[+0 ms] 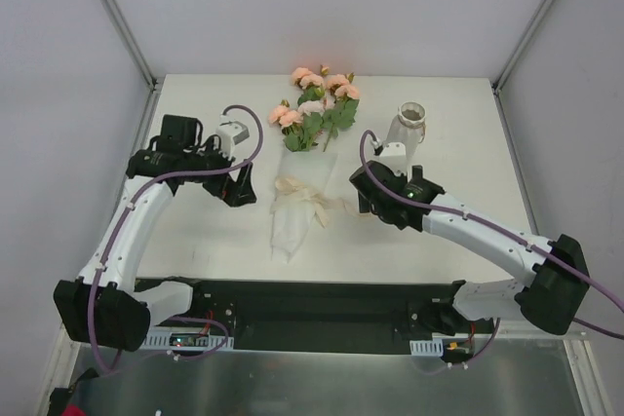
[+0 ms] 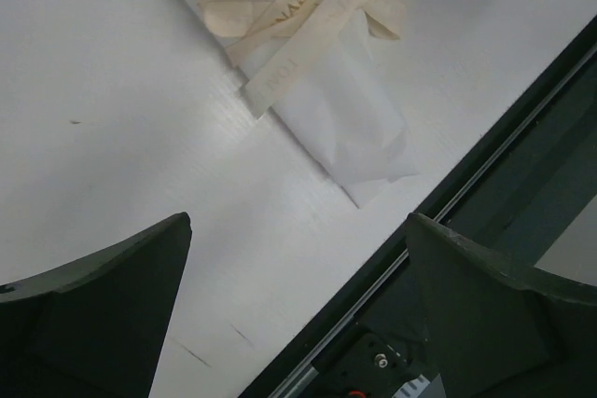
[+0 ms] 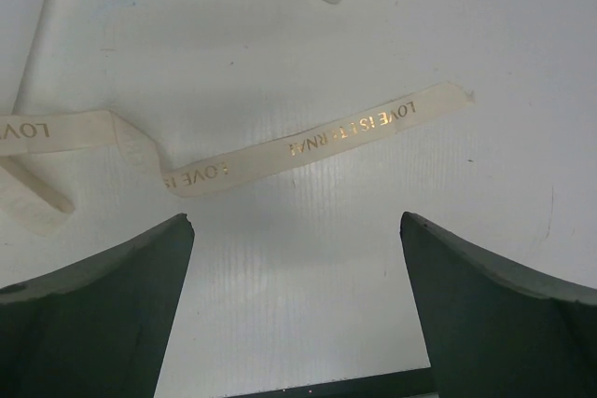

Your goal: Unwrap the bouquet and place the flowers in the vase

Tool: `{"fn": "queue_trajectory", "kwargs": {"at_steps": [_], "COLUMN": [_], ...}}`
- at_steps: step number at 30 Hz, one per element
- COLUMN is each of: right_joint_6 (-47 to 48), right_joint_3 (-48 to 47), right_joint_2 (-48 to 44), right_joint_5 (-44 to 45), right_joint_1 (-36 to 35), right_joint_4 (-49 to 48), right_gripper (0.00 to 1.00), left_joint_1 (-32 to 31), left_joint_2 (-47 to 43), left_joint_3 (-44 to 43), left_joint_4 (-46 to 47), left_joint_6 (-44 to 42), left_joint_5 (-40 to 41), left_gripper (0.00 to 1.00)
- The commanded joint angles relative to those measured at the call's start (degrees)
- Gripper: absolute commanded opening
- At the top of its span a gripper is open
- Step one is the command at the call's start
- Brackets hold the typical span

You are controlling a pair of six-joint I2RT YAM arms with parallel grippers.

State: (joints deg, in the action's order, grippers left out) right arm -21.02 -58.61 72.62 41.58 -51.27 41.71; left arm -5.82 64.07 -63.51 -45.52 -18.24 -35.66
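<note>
1. Mid-table, the bouquet (image 1: 300,165) lies flat in its white paper, one cream ribbon (image 3: 308,142) end trailing loose.
2. Vase (image 1: 410,127) stands upright, far right.
3. Left gripper (image 1: 240,196) and right gripper (image 1: 365,206) flank the paper, jaws spread, holding nothing.

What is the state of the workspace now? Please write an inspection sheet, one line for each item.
Surface: white table, a few faint marks.
Job's things: bouquet lies wrapped at the middle, blooms toward the far side; ribbon around its paper, one tail loose; vase stands right of it, apart, no flowers inside.
Clutter: nothing seen.
Claws: left claw and right claw open, holding nothing, one at each side of the bouquet.
Cables: purple cables loop clear of the bouquet.
Surroundings: white walls with metal posts; black rail at the near edge.
</note>
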Motion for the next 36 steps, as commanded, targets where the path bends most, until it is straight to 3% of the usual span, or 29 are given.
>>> {"fn": "queue_trajectory", "kwargs": {"at_steps": [1,5,9,18,29,30,33,34,36], "right_joint_6": [4.5,11.0,11.6,13.6,13.4,13.3,13.1,13.0,13.0], "right_joint_3": [0.9,5.5,8.1,9.7,14.6,14.7,14.5,14.2,14.0], "right_joint_2": [1.5,1.4,2.8,11.0,12.1,12.4,13.2,13.9,15.0], "right_joint_5": [-3.1,-9.0,-22.1,-27.4,-35.2,-35.4,-36.0,-36.2,-36.6], "right_joint_1": [-0.3,-0.1,5.2,7.4,11.4,11.5,11.5,11.6,11.7], "right_joint_4": [-5.6,-16.1,-22.7,-31.8,-38.8,-39.1,-39.7,-39.7,-40.2], "right_gripper": [0.96,0.97,0.96,0.89,0.79,0.79,0.76,0.75,0.74], "left_joint_1": [-6.2,-9.7,-12.5,-17.7,-23.2,-23.4,-23.7,-23.9,-24.4], "left_joint_2": [4.3,10.5,15.5,23.1,28.7,29.0,29.9,30.3,30.7], "left_joint_3": [-0.9,-1.5,-2.3,-4.3,-4.8,-4.7,-4.6,-4.8,-4.8], "left_joint_4": [1.2,4.7,7.1,12.3,15.1,15.5,16.1,16.2,16.3], "left_joint_6": [-0.7,-0.8,-1.6,-2.2,-3.9,-3.9,-3.6,-3.4,-3.3], "left_joint_5": [2.1,4.9,6.4,8.0,11.3,11.5,11.9,11.9,11.8], "left_gripper": [0.99,0.99,0.98,0.93,0.91,0.89,0.72,0.6,0.52]}}
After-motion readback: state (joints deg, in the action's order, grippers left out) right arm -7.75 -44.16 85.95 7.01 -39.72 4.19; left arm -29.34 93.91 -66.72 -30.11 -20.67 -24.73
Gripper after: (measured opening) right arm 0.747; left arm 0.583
